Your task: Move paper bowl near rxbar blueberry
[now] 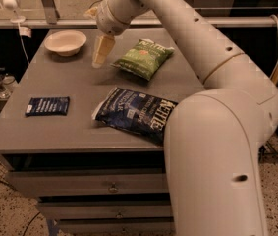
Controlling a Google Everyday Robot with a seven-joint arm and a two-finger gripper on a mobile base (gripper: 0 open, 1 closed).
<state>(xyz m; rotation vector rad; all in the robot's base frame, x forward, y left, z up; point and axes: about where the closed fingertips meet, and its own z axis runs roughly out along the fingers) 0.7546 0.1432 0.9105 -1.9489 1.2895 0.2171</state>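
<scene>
The paper bowl is a shallow cream bowl at the table's far left corner. The rxbar blueberry is a flat navy wrapper with white text lying near the table's left front. My gripper hangs over the table's far middle, to the right of the bowl and apart from it, left of a green chip bag. The arm reaches in from the right foreground and hides part of the table's right side.
A green Kettle chip bag lies at the far centre. A large dark blue Kettle chip bag lies mid-table, partly behind my arm. The grey table has drawers below. A railing runs behind the far edge.
</scene>
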